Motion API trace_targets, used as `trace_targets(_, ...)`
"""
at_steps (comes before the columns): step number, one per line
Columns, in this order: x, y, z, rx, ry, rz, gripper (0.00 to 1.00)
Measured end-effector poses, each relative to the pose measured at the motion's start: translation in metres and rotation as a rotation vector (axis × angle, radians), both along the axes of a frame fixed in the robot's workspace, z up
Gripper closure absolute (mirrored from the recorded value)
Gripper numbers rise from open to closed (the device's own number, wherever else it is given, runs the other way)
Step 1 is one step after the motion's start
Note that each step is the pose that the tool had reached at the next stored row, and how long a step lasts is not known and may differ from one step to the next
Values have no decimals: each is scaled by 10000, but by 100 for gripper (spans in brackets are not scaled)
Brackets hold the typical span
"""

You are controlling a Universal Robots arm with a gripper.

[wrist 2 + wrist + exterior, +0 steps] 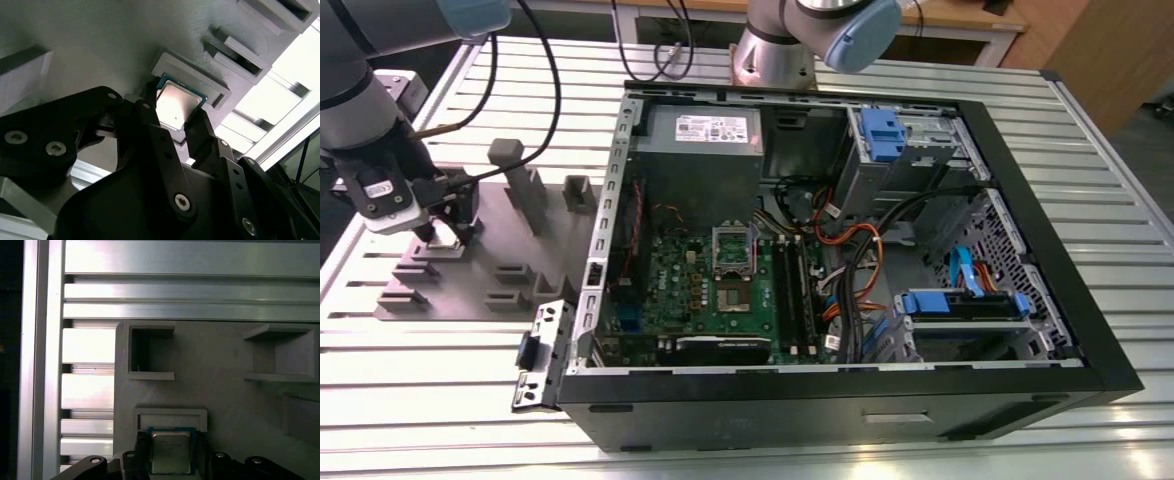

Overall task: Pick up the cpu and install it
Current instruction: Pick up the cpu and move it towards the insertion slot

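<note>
Evidently the black two-fingered pincer is pinched narrowly on the small, flat, silvery-grey square cpu, one finger on each opposite edge, with the chip tilted between them just off its grey plastic nest. Light, stiff and probably delicate underneath, it is best held by those edges. The arm reaches steeply down, and the open black computer case lies well away from the pincer.

Your exterior view looks down at an angle from well back, taking in the open computer case and, at the exterior view's left, the grey fixture tray. The first wrist view faces straight down onto that tray from close by; the second wrist view looks slantwise along the gripper. Both wrist views share the cpu between its fingers.
</note>
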State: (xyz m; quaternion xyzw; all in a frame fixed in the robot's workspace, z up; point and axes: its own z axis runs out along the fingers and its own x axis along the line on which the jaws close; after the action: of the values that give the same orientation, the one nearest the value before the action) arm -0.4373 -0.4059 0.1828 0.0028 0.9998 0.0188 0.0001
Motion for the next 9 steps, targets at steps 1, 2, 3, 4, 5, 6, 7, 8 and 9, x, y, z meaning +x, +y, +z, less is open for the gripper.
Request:
trace_targets(1,0,0,1,-1,1,-5,53)
trace_targets(2,0,0,1,-1,1,-13,53)
trace_targets(3,0,1,1,0,1,-24,53)
trace_targets(4,1,1,1,0,0,-36,53)
trace_targets(5,1,1,0,0,0,-42,52)
trace_targets(6,1,2,1,-1,0,-47,46)
trace_targets(7,1,2,1,0,0,-54,40)
trace_targets(8,1,2,1,0,0,-54,40)
trace_targets(9,1,2,1,0,1,-55,40)
